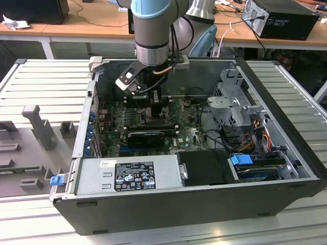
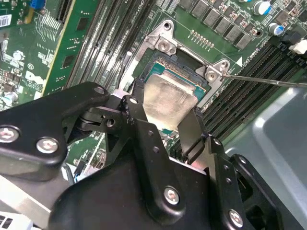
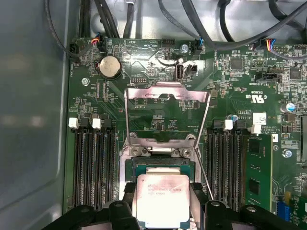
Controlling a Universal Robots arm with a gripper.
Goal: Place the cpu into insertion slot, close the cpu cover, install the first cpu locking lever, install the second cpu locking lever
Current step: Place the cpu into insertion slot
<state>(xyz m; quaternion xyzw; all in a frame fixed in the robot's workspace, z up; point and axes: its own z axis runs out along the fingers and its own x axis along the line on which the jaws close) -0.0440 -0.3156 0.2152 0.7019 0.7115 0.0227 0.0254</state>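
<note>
Hand (image 2: 165,116) holds one cpu (image 3: 162,201) at one insertion slot (image 3: 158,165).

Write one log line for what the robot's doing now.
gripper: shut on cpu | place: over insertion slot | cpu cover: open

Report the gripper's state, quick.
Gripper: shut on the cpu, at the insertion slot; cpu cover standing open.
</note>
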